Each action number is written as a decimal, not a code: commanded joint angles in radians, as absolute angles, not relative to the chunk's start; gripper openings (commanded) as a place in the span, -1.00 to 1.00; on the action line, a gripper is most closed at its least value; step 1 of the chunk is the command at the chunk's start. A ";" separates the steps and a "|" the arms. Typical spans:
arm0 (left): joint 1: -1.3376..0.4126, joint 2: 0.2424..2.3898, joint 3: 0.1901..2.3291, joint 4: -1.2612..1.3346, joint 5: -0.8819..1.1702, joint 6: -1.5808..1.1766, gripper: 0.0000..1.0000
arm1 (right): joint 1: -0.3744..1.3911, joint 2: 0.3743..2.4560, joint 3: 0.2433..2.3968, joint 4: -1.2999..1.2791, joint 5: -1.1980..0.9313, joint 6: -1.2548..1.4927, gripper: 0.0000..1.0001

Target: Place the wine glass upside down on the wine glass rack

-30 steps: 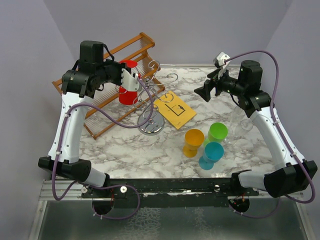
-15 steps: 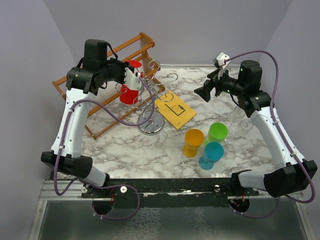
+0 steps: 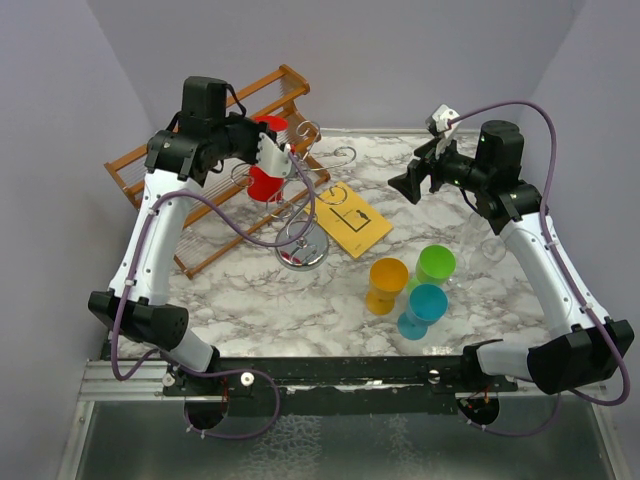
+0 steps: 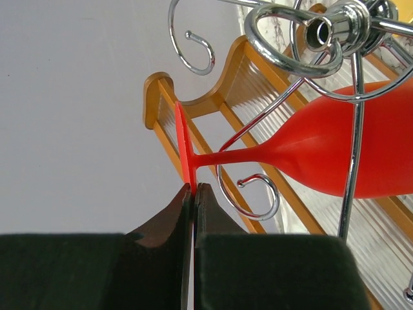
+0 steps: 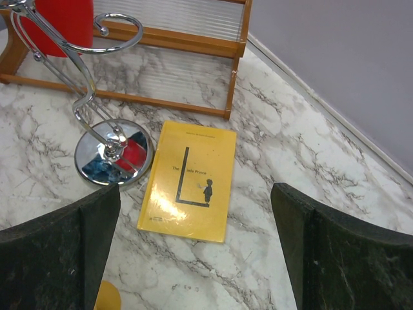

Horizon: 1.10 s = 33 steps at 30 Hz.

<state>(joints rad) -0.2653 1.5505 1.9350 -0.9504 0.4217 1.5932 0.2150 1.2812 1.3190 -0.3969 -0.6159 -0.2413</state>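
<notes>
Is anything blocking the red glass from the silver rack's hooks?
Nothing visible does. The left gripper pinches the wine glass by its foot, among the wire arms of the silver rack; the wooden rack sits behind them.

Shiny chrome wire stand (image 4: 330,31), smooth red plastic glass (image 4: 342,155), glossy marbled table (image 5: 290,161).

Robot lab test cell. Plain lilac walls (image 3: 400,60) box in marble-print tabletop (image 3: 300,290). Left arm (image 3: 148,245) and right arm (image 3: 545,265) bolted to black rail (image 3: 340,370) at bottom of frame. Purple cables (image 3: 509,103) loop loose. Staged props mid-frame: plastic cups (image 3: 427,303), yellow book (image 3: 350,222).
</notes>
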 commanded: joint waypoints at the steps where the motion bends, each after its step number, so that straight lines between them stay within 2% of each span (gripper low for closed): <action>1: -0.280 1.549 1.925 -0.905 0.348 1.609 -1.00 | 0.216 1.287 1.333 -0.398 -0.633 -0.252 0.99; 11: -0.285 1.524 1.906 -0.886 0.212 1.557 -1.00 | 0.216 1.289 1.332 -0.399 -0.636 -0.253 0.99; 33: -0.286 1.451 1.848 -0.990 0.281 1.500 -1.00 | 0.216 1.282 1.362 -0.435 -0.594 -0.295 0.99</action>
<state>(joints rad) -0.2836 1.4841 1.8698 -0.9665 0.2451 1.5082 0.2150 1.2831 1.3212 -0.4091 -0.6155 -0.2592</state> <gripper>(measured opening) 0.020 0.995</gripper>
